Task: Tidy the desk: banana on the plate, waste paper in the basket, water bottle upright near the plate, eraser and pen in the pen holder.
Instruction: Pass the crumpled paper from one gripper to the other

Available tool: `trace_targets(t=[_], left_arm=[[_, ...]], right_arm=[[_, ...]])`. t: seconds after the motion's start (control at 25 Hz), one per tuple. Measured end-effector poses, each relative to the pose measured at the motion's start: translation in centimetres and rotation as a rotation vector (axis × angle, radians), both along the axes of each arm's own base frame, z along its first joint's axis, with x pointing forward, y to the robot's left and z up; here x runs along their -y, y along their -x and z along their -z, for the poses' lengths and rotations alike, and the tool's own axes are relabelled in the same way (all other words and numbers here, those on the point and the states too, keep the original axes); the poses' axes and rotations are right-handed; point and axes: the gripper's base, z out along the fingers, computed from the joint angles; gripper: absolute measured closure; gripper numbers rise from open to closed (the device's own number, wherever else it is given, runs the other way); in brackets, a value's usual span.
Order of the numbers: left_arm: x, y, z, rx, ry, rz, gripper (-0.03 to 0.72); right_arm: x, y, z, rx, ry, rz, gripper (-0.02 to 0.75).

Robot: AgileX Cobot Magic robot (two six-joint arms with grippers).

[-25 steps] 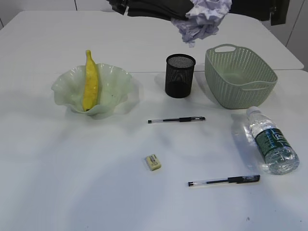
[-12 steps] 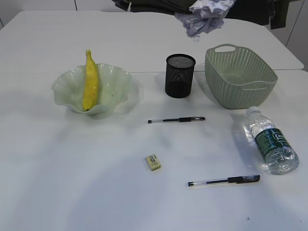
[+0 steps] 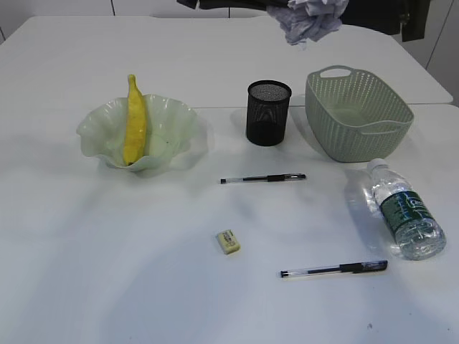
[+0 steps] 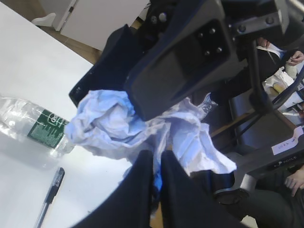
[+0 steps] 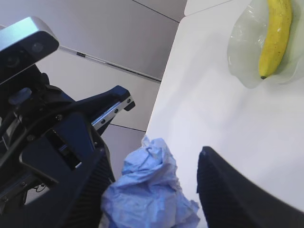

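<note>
Banana [image 3: 134, 122]: lies in the plate [image 3: 176, 115], left on the table [image 3: 107, 272].
Eraser [image 3: 228, 241]: flat on table, centre.
Paper [image 3: 310, 18]: aloft, left of basket [image 3: 357, 112].
Left hand [image 4: 154, 164]: clamped on paper.
Right hand [image 5: 152, 175]: wide, astride paper.
Bottle [image 3: 403, 212]: lying, far right.

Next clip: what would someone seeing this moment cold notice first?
A crumpled ball of waste paper hangs high at the top of the exterior view, above and to the left of the green basket, with the left gripper shut on it. Below, the banana already lies in the wavy plate, and the water bottle lies on its side at right.
</note>
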Motion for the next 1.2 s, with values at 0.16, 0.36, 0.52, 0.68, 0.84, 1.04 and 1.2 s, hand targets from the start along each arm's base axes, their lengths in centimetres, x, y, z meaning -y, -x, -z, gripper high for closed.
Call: trace_targets(t=[0.16, 0.36, 0.52, 0.68, 0.84, 1.04, 1.2], left_arm=[[0.3, 0.21, -0.05, 0.01, 0.007, 0.013, 0.683], [0.92, 0.63, -0.09, 0.033, 0.012, 0.036, 0.683], [0.99, 0.59, -0.1, 0.047, 0.014, 0.033, 0.683], [0.95, 0.44, 0.03, 0.064, -0.001, 0.021, 0.683], [0.88, 0.4, 0.25, 0.078, -0.026, 0.023, 0.683], [0.81, 0.37, 0.44, 0.095, -0.048, 0.026, 0.683], [0.8, 0.37, 0.45, 0.107, -0.049, 0.03, 0.683]], right_arm=[[-0.02, -0.01, -0.09, 0.0, -0.011, 0.001, 0.305], [-0.03, -0.01, -0.12, 0.0, -0.015, 0.002, 0.356], [-0.03, -0.01, -0.12, 0.0, -0.015, 0.002, 0.405], [-0.03, -0.01, -0.12, -0.017, -0.021, 0.007, 0.43], [0.01, -0.01, 0.07, -0.043, -0.01, 0.013, 0.435], [0.03, -0.01, 0.13, -0.054, -0.006, 0.017, 0.435], [0.03, -0.01, 0.13, -0.06, -0.008, 0.018, 0.435]])
